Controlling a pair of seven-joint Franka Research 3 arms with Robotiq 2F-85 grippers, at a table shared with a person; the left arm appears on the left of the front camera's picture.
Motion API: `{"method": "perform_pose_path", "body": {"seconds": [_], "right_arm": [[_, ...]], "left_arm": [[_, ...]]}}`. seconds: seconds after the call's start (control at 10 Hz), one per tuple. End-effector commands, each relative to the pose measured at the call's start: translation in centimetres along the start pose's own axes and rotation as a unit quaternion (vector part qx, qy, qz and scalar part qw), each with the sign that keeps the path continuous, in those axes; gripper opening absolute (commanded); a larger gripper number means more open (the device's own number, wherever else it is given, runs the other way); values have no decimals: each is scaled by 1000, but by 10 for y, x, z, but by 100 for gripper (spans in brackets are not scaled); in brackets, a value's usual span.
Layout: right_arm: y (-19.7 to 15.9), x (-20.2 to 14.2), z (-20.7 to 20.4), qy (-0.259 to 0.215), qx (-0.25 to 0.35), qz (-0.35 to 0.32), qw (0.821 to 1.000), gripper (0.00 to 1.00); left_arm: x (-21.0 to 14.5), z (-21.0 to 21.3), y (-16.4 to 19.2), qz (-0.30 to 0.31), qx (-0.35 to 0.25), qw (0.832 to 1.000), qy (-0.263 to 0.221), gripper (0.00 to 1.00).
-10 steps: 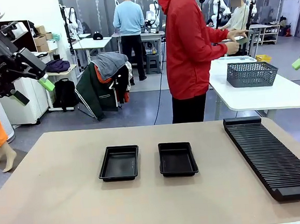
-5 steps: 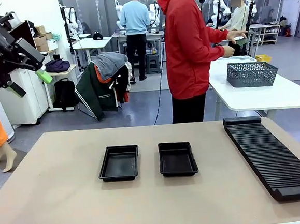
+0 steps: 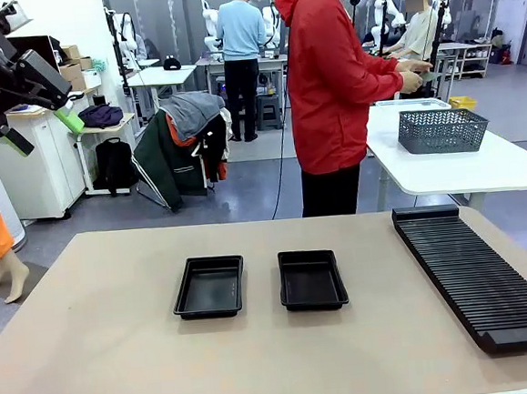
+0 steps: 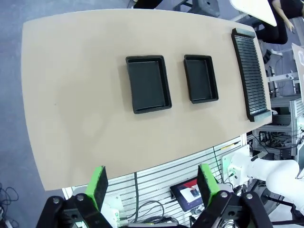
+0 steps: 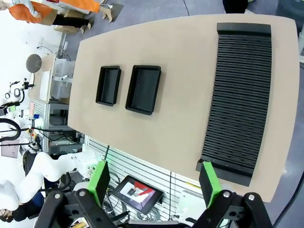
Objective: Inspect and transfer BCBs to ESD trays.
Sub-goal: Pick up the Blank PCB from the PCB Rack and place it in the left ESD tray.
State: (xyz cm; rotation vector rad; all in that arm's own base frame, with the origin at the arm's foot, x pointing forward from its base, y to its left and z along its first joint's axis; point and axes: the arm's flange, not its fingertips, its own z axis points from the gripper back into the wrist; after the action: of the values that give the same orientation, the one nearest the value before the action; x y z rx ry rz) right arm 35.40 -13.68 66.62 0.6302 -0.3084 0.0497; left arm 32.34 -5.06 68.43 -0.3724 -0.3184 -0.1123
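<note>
- The left gripper (image 3: 44,130) has been raised and drawn back toward the upper left corner of the front view over the last second. Its jaws are spread wide and nothing is held between the green pads (image 4: 99,187).
- The table (image 3: 101,337) is looked down on from high above in both wrist views, so both arms are judged to be well clear of it.
- The left tray (image 3: 209,286) has not been moved; its floor is bare.
- The right tray (image 3: 312,280) lies just beside it, with a narrow gap between them. It is likewise unmoved and empty.
- The person (image 3: 332,82) has stayed at the far side, turned toward a white side table (image 3: 480,166). The hands (image 3: 411,78) are held together above a grey basket (image 3: 441,130) and have shifted only slightly. Whether a board is held in them is too small to be told.
- The rack (image 3: 475,272) lies along the right side of the table, unmoved, and its slots look empty.
- The right gripper (image 5: 154,183) has been lifted up and out toward the right edge of the front view. Its jaws are fully parted and nothing is gripped.
- The transfer is judged not yet begun: the trays are still to be filled, and boards must first be brought within reach. The retreat of both arms is read as room being left for that.
</note>
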Motion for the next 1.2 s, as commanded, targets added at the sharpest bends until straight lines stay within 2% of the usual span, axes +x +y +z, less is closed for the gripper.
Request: {"method": "perform_pose_path", "body": {"seconds": [0.0,0.5,1.1], "right_arm": [[3,-2,6,8,-20,-14,1000,100],[-1,-4,13,3,-36,-26,999,100],[-5,-3,12,-4,-25,-14,1000,100]], "left_arm": [[-3,6,-2,14,22,1000,9,100],[-4,7,-4,34,43,998,11,100],[-2,4,-4,23,31,999,5,100]]}}
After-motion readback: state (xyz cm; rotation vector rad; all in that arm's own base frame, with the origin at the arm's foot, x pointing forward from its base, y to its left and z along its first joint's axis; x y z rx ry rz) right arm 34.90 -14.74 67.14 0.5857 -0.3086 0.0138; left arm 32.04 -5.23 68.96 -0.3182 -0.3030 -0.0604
